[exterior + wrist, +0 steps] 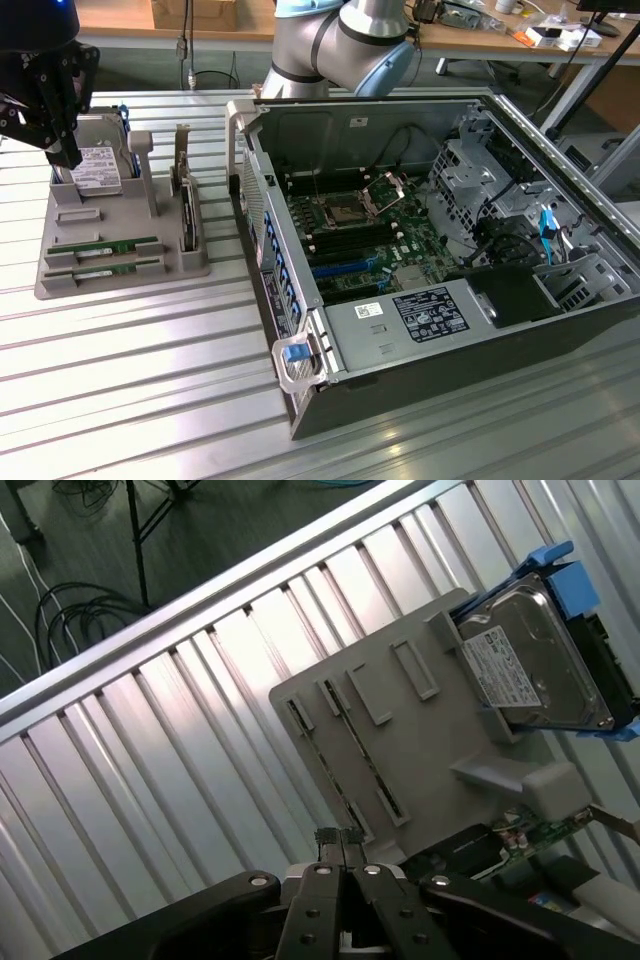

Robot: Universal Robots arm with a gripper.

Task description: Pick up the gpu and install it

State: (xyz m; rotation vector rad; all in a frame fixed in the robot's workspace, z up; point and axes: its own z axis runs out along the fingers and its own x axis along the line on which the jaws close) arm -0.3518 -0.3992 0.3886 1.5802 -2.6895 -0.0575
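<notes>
The gripper (68, 150), jaws clenched on nothing, hovers high near the memory sticks (95, 165) at one edge of the gray holder tray (60, 288), while the gpu (105, 247) stands slotted along the adjacent edge.

table (120, 400): ribbed metal, glossy
tray (190, 262): matt grey plastic
drive (545, 670): shiny metal, paper label
gpu (105, 248): matt circuit board

Our gripper (70, 150) hangs at ten o'clock in the exterior view, pointing down, fingers (328, 852) pressed together; our arm (345, 40) bends at twelve.
</notes>
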